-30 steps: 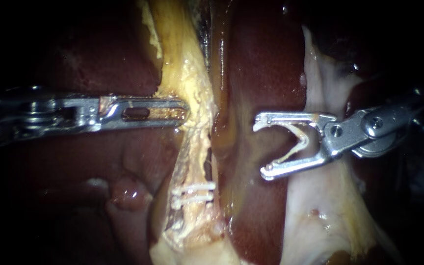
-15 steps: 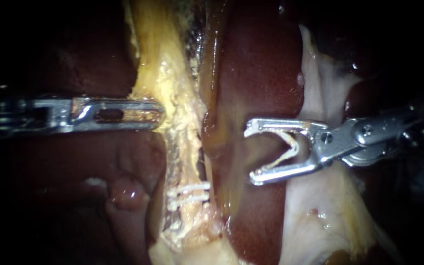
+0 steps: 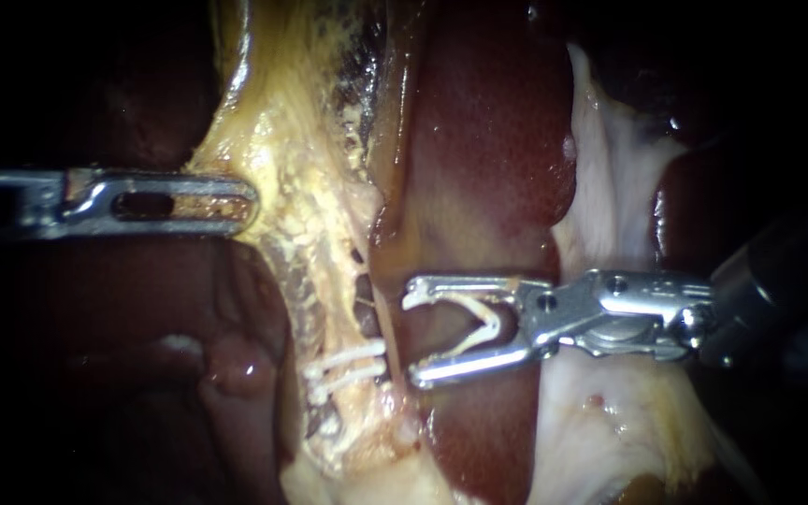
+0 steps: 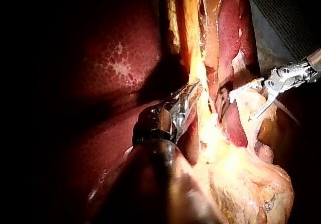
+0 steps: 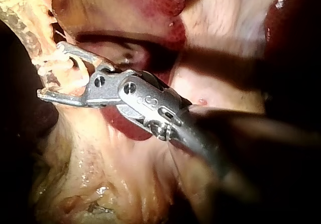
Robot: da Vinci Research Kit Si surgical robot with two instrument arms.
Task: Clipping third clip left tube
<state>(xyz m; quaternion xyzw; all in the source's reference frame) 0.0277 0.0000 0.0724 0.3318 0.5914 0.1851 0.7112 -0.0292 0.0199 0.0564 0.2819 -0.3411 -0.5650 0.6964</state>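
- Left tube (image 3: pixel 348 327): a pale strand within the yellow tissue (image 3: pixel 301 224), running lengthwise above and below the two clips (image 3: pixel 348 365) set across it.
- Left instrument (image 3: pixel 247 201): pincer closed on the yellow tissue, well above the two clips and on their side away from the liver (image 3: pixel 479 168), holding the band taut.
- Right instrument (image 3: pixel 413 339): pincer standing wide yet gripping a new clip (image 3: pixel 483 323), an unclosed V with its mouth toward the tube.
- Mouth just beside the two clips on their liver side, spanning from level with them to a little above; tips near the tube, not around it.
- By judgement: mouth square to the tube's long axis, with a bare stretch just above the two clips; right instrument far the nearer.
- Probably calling for a slight rise, then a push forward to seat the strand deep in the V.
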